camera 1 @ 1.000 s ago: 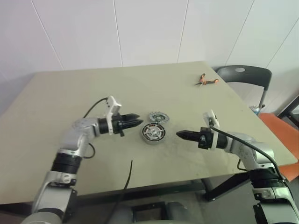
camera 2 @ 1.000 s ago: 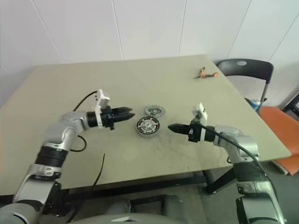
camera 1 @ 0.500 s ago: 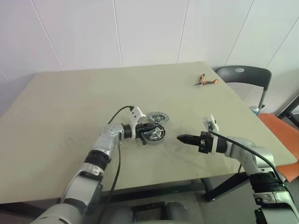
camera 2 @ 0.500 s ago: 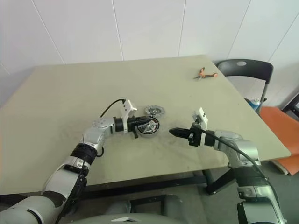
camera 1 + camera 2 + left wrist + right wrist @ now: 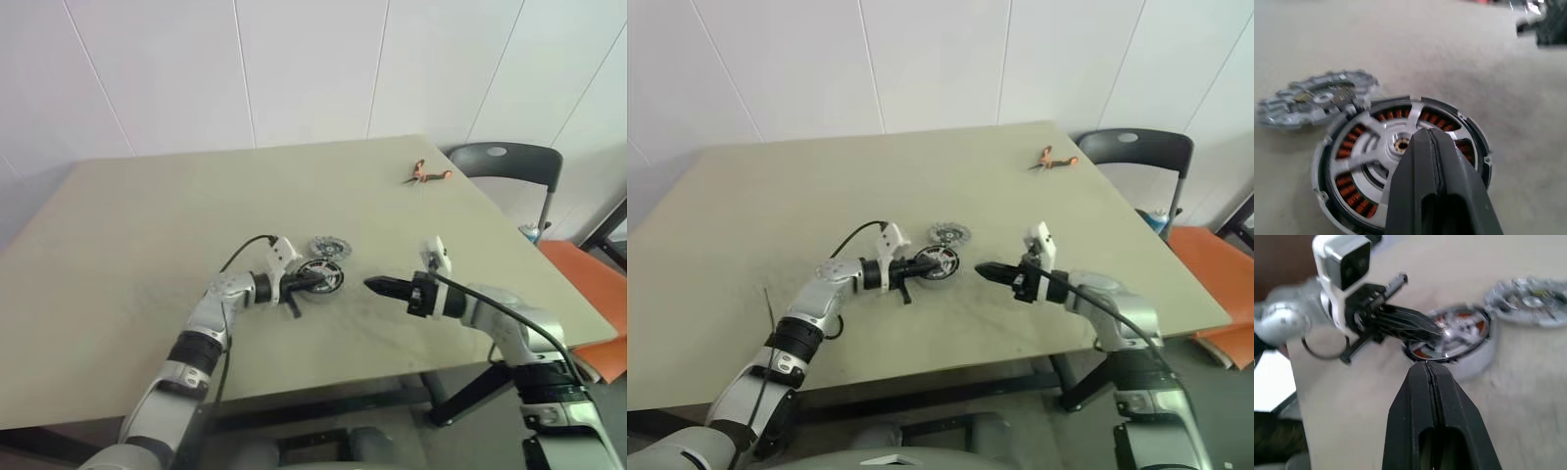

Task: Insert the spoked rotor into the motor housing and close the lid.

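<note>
We see the spoked rotor (image 5: 1400,161) seated in the motor housing (image 5: 327,287) mid-table, lid (image 5: 1317,97) just beside it, left gripper (image 5: 1426,134) pressed together over the hub, right gripper (image 5: 370,285) also pressed together, nearby.

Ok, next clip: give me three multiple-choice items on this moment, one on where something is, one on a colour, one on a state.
1. Where does the lid lie?
A. On the table beside the motor housing
B. On top of the housing
C. On the chair

2. What colour are the windings seen between the spokes of the spoked rotor?
A. Blue
B. Copper-orange
C. Green

3. How do the fingers of the left gripper stand?
A. Wide open
B. Closed around the lid
C. Shut, tips over the rotor's hub

Answers:
1. A: the left wrist view shows the grey disc flat on the table next to the housing.
2. B: orange coils show through the gaps.
3. C: the two black fingers meet with no gap.
</note>
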